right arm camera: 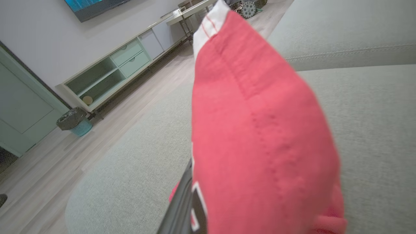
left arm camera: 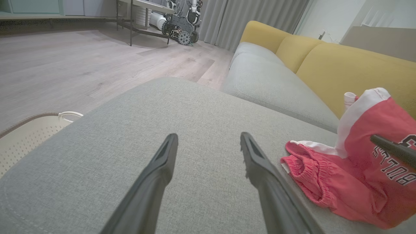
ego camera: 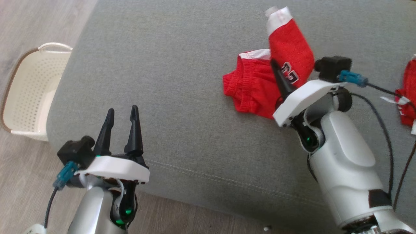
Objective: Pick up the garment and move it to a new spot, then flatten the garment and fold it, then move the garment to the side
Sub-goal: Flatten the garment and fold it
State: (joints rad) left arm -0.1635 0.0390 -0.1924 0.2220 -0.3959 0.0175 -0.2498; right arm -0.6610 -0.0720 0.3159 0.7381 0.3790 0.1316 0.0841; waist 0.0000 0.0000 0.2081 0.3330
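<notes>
Soft, even daylight, faint shadows on the sofa (ego camera: 182,107), head view slightly hazy, wrist views curved at the edges, garment (right arm camera: 260,136) blurred close to the lens

Garment (ego camera: 253,92) on sofa (ego camera: 169,81), basket (ego camera: 31,97) left, on floor (ego camera: 32,19)

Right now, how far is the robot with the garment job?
Done: the grasp; the right gripper is shut on the red garment. In hand: the pick-up; one part is raised, the rest lies bunched on the grey cushion. Still to do: moving, flattening, folding, setting aside. The left gripper hangs open, empty.
</notes>
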